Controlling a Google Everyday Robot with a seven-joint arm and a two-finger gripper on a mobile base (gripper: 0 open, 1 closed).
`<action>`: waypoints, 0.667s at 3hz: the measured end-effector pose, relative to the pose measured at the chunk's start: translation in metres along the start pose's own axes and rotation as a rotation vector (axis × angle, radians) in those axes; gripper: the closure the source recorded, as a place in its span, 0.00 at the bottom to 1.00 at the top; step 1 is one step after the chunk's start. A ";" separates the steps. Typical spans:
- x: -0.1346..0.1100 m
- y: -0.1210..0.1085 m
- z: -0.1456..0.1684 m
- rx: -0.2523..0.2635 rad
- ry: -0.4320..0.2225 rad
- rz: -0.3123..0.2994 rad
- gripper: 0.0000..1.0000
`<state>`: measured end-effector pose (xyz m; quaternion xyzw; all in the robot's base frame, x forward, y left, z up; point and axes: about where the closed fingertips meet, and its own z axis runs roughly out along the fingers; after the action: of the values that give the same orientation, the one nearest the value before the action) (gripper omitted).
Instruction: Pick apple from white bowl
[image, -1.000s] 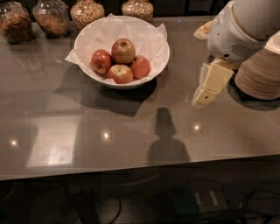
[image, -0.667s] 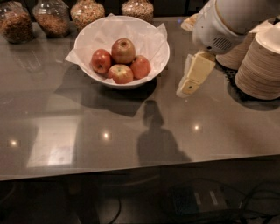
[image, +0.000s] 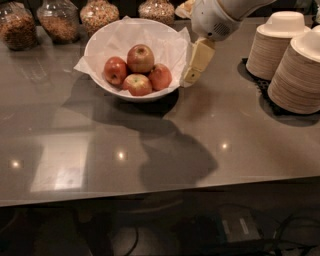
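Just right of the white bowl (image: 155, 94) my gripper (image: 191, 77) hangs; I cannot tell whether it is open. The apple (image: 140, 58) lies untouched inside, farthest among four. Reaching, grasping and lifting remain.

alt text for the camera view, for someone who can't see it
The robot's gripper hangs just beside the right rim of a paper-lined white bowl holding a large brownish-red apple and three smaller red apples. The bowl sits on a grey counter, with glass jars behind it and stacks of beige bowls to the right.
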<state>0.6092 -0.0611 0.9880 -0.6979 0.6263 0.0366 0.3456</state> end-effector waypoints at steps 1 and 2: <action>0.000 0.000 0.001 -0.001 0.000 -0.001 0.00; -0.001 -0.004 0.008 0.012 -0.012 -0.053 0.00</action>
<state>0.6156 -0.0564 0.9841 -0.7117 0.6058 0.0279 0.3545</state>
